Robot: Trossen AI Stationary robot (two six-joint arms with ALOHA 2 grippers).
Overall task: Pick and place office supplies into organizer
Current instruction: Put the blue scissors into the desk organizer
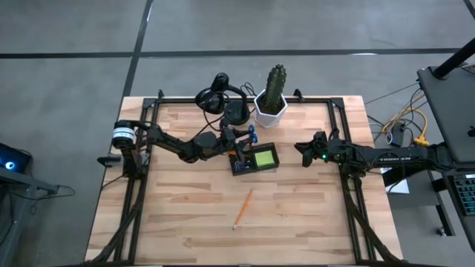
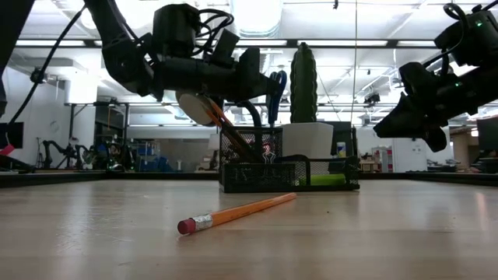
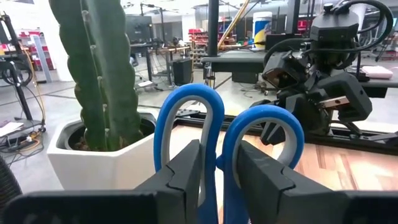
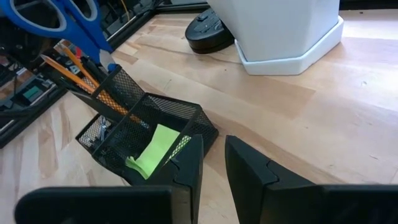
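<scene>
The organizer [image 1: 252, 159], a black mesh tray with a tall cup, stands mid-table and holds a lime-green sticky pad [image 4: 155, 149] and orange pencils [image 4: 81, 71] leaning in the cup. Blue-handled scissors [image 2: 276, 89] stand upright over the cup, handles up. My left gripper [image 1: 245, 138] reaches in from the table's left and is shut on them. One orange pencil [image 1: 243, 208] lies flat on the wood nearer the front edge. My right gripper [image 1: 303, 152] hovers right of the organizer, its fingers [image 4: 186, 162] slightly apart with nothing between them. My left gripper pinches the scissors between its two fingers where the two blue handle loops meet [image 3: 219, 171]. The fingers come in level from the table's left. The scissors stand upright with the loops above the fingers and the blades down in the organizer's cup [image 2: 241, 152]; the blade tips are hidden by the mesh.
A cactus in a white hexagonal pot [image 1: 272, 100] stands just behind the organizer, close to the scissors. A black desk lamp [image 1: 223, 96] stands left of the pot. Bare wood lies around the loose pencil toward the front edge.
</scene>
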